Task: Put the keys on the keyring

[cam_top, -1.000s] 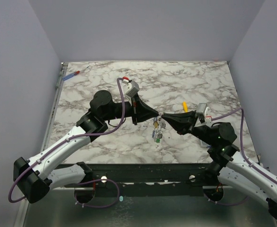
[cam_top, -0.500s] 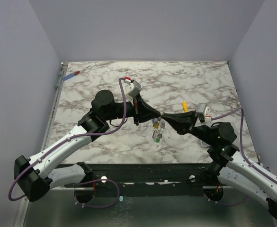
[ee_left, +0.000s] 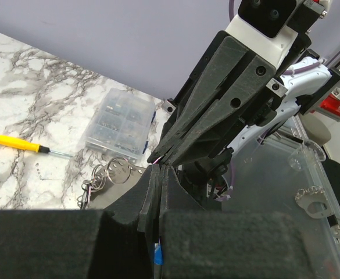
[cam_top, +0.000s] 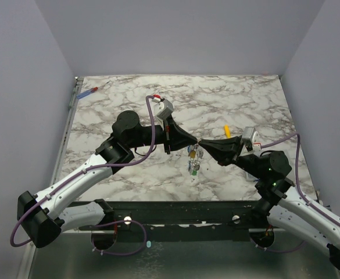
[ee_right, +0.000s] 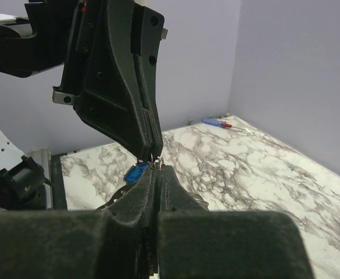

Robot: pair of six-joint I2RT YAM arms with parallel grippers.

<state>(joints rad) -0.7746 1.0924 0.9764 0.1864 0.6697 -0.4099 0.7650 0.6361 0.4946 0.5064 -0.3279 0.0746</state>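
Both grippers meet tip to tip above the middle of the marble table. My left gripper (cam_top: 194, 143) (ee_left: 160, 171) is shut, and so is my right gripper (cam_top: 203, 143) (ee_right: 158, 169). The thin wire of the keyring (ee_right: 156, 162) shows pinched where the two tips touch. Silver rings and a fine chain (ee_left: 110, 174) hang beside my left fingers. Several keys (cam_top: 192, 161) with coloured tags dangle below the tips. One blue tag (ee_right: 136, 172) hangs just under the left gripper's tip. Which wire each jaw pair grips is too fine to tell.
A yellow-handled screwdriver (cam_top: 227, 131) (ee_left: 18, 143) lies right of the grippers, next to a small clear plastic box (ee_left: 120, 123). A blue and red screwdriver (cam_top: 91, 91) (ee_right: 216, 122) lies at the table's far left corner. Purple cables run along both arms.
The hanging keys have shifted slightly under the tips. Both grippers stay shut and nearly still.
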